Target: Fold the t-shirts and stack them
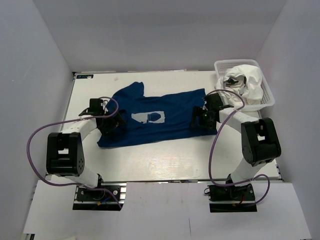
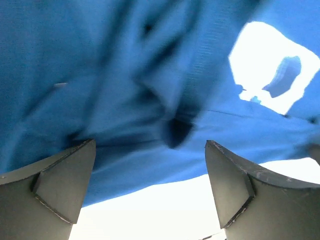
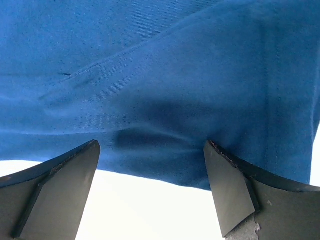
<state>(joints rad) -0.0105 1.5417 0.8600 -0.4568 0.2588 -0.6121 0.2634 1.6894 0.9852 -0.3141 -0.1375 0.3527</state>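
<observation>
Table (image 1: 170, 162): white.
Navy t-shirt (image 1: 165, 125): spread flat, print up.
White t-shirt (image 1: 250, 80): bunched in basket (image 1: 235, 61).
Left gripper (image 2: 150, 144): wide open over navy cloth, empty.
Right gripper (image 3: 150, 145): wide open, empty.

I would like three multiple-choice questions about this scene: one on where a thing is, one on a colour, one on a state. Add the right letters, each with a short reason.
1. Where is the white t-shirt?
A. in the basket at the far right corner of the table
B. spread flat between the arms
C. hanging over the near edge

2. What colour is the flat t-shirt?
A. red
B. navy blue
C. grey

3. How do the left gripper and the right gripper stand?
A. both open
B. both shut
C. left shut, right open

Answers:
1 A: the white cloth lies bunched inside the basket.
2 B: the top view shows navy blue cloth with a pale chest print.
3 A: in each wrist view the fingers stand wide apart over the blue cloth.
</observation>
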